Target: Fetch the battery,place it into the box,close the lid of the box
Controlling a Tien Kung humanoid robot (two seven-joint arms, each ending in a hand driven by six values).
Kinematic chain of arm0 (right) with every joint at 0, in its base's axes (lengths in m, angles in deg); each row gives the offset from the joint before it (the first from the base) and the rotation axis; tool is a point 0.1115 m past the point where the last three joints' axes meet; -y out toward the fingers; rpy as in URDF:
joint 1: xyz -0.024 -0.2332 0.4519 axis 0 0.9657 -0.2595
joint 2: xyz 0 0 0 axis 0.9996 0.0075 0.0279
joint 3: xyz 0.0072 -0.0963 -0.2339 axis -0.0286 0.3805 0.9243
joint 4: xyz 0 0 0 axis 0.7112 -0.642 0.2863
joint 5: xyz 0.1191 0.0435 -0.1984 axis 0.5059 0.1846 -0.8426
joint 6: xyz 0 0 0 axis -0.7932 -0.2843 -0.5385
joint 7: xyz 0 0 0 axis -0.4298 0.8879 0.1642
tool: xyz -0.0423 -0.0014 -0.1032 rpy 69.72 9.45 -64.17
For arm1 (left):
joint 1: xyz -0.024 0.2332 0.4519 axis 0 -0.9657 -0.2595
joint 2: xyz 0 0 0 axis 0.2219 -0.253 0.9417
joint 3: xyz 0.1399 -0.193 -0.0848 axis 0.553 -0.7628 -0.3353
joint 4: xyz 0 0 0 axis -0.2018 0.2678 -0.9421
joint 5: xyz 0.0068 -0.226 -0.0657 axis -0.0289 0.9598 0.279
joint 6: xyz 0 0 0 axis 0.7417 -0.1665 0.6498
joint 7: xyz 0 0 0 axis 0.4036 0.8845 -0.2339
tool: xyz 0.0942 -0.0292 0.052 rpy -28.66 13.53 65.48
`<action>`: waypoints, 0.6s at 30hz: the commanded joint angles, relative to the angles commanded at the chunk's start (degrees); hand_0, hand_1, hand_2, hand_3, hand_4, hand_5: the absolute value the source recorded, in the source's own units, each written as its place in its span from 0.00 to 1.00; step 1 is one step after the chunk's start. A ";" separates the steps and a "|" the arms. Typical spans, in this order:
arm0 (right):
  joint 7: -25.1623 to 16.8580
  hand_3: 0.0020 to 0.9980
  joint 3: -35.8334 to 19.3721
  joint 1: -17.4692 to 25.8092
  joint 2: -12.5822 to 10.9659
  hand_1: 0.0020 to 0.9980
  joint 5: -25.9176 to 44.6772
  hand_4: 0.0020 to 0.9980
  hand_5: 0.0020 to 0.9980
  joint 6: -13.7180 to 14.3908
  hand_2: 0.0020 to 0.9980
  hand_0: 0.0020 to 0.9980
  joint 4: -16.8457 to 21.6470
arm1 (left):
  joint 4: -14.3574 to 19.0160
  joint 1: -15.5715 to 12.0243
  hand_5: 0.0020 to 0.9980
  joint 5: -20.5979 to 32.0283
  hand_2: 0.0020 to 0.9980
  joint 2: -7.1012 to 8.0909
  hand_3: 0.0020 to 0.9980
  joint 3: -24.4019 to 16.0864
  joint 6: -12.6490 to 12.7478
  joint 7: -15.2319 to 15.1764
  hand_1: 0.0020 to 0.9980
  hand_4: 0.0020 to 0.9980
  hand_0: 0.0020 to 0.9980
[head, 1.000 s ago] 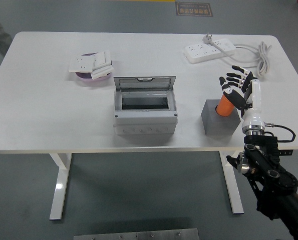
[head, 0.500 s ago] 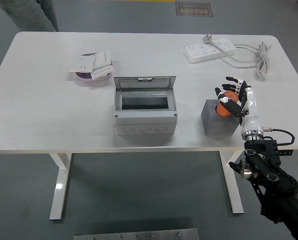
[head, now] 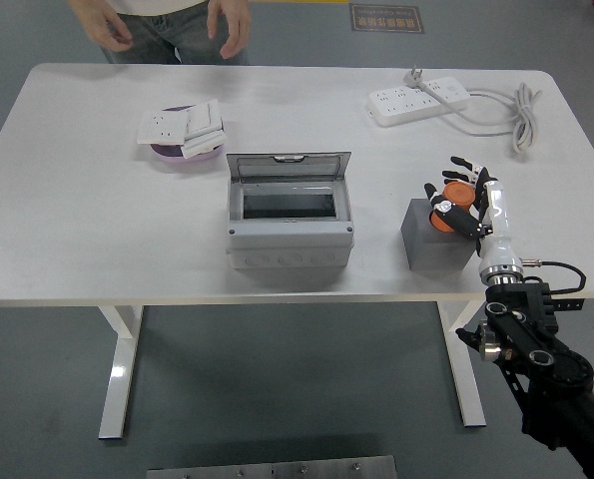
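On the left of the desk point(head: 67, 210) sits a purple dish point(head: 182, 150) with white sockets point(head: 182, 128) stacked on it, well apart from the work. At the far edge a person stands with both hands point(head: 167, 28) hanging loose above the desk, touching nothing.

In the middle is the box point(head: 290, 228), its lid point(head: 288, 167) tipped up and back, the cavity open and empty as far as can be seen. A power strip point(head: 417, 101) and its cable lie at the far right, clear of everything.

To the right of the box stands a grey block point(head: 431, 242) with the orange battery point(head: 448, 207) upright in its top. The right hand point(head: 464, 198) is at the battery; its fingers point(head: 470, 166) are curled round the orange body, thumb on the near side, the others on the far side, though whether the grip is fully tight I cannot tell. The left hand is out of view.

The step in hand looks to be the fetch: the battery is still seated in the block, not yet lifted. Next, I judge, comes a firm squeeze, a straight pull upward to free it from its seat, then a carry leftward over the open box. The lid comes last.
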 joint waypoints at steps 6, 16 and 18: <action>0.23 0.77 0.47 0.05 -0.08 0.69 -0.33 0.76 0.00 0.84 0.68 0.63 0.12 | 0.01 0.23 0.05 -0.77 0.57 0.06 0.56 -0.46 0.05 0.35 0.72 0.60 0.65; 0.97 0.77 0.96 0.28 -0.20 0.69 -0.05 0.71 0.00 1.50 0.69 0.60 -0.41 | 0.00 0.56 0.05 -1.42 0.57 0.09 0.56 -0.70 0.04 0.47 0.72 0.60 0.65; 1.16 0.73 1.07 0.31 -0.22 0.67 -0.02 0.64 0.00 1.60 0.68 0.54 -0.53 | 0.00 0.64 0.05 -1.45 0.57 0.13 0.56 -0.70 0.07 0.44 0.72 0.60 0.65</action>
